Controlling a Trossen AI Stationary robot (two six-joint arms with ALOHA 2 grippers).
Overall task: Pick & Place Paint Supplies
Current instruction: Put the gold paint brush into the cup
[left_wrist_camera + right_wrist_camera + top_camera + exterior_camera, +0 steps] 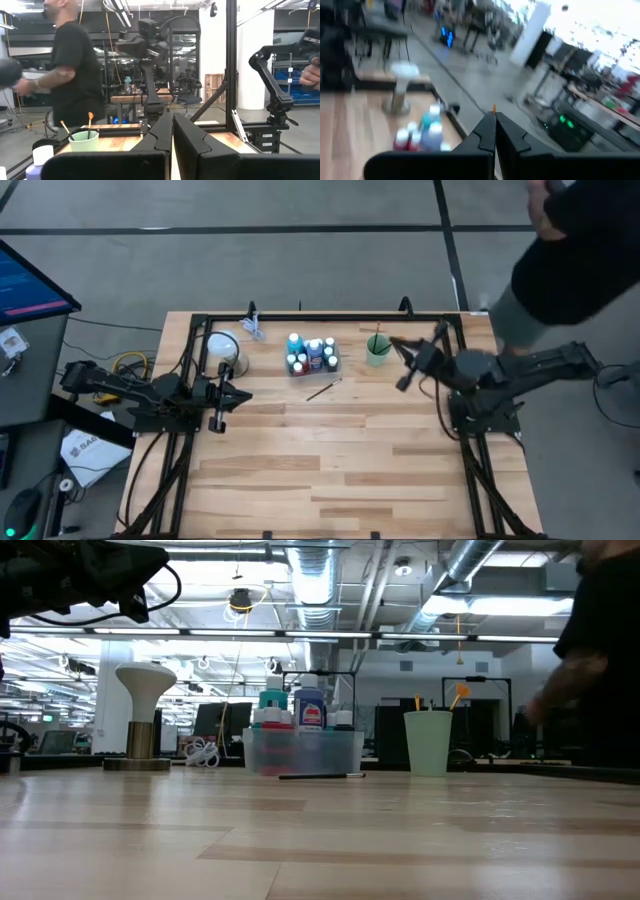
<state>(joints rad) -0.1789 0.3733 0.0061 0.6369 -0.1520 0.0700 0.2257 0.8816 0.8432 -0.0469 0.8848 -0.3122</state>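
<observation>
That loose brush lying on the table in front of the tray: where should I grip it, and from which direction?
Take the loose brush at mid-handle, from straight above, fingers across its width. It lies flat and slanted on bare wood just in front of the tray, so side approaches would likely scrape the table.

My right wrist view is smeared: the small white-capped paint bottles (422,131) at lower left are soft blobs. At the high view's upper right, a dark-clothed person (570,250) is cut off.
</observation>
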